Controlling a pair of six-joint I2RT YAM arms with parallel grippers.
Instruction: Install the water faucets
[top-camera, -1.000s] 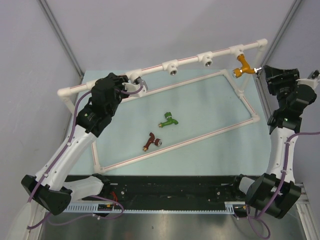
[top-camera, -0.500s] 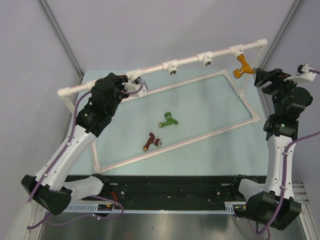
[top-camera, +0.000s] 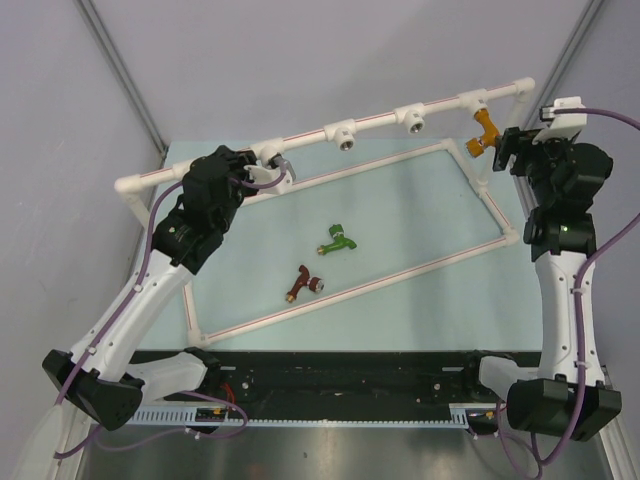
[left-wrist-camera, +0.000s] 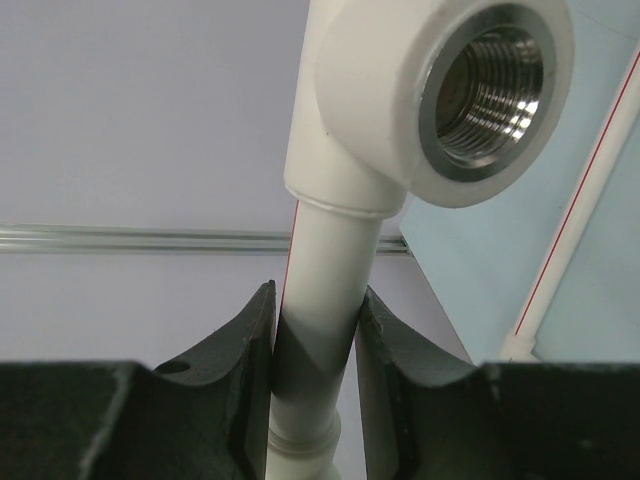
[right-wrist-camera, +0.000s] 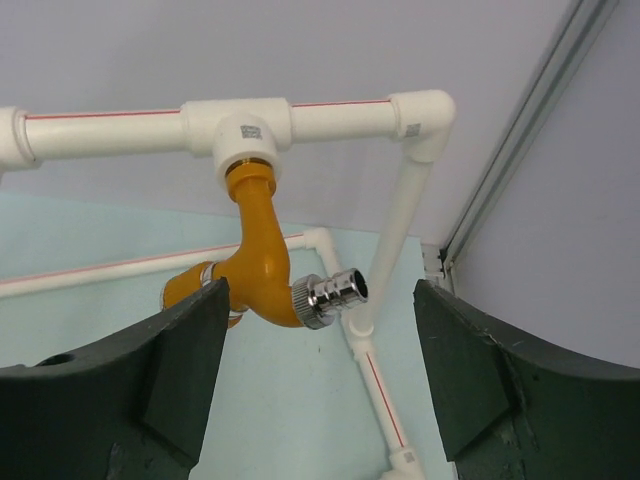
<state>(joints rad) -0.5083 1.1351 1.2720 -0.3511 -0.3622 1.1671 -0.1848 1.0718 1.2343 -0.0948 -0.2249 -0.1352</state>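
The orange-yellow faucet (top-camera: 484, 133) hangs from the rightmost tee of the white pipe frame (top-camera: 380, 119). In the right wrist view its orange body (right-wrist-camera: 258, 265) and chrome end sit just beyond my fingers. My right gripper (top-camera: 512, 148) (right-wrist-camera: 320, 292) is open and empty, its jaws wide apart on either side of the faucet without touching it. The green faucet (top-camera: 336, 241) and the red-brown faucet (top-camera: 304, 284) lie on the mat inside the frame. My left gripper (top-camera: 268, 166) (left-wrist-camera: 317, 300) is shut on the frame's upper pipe (left-wrist-camera: 325, 270), just beside a tee.
Two open silver-ringed tee sockets (top-camera: 347, 135) (top-camera: 413, 121) face forward on the top rail; a third (left-wrist-camera: 487, 85) is right above my left fingers. The frame's lower pipes (top-camera: 400, 272) ring the teal mat (top-camera: 400, 215). A wall rail (right-wrist-camera: 520, 150) runs close on the right.
My right wrist has risen and turned, and the gripper has moved left to the orange-yellow faucet. The left arm, the frame and the two loose faucets have not moved.
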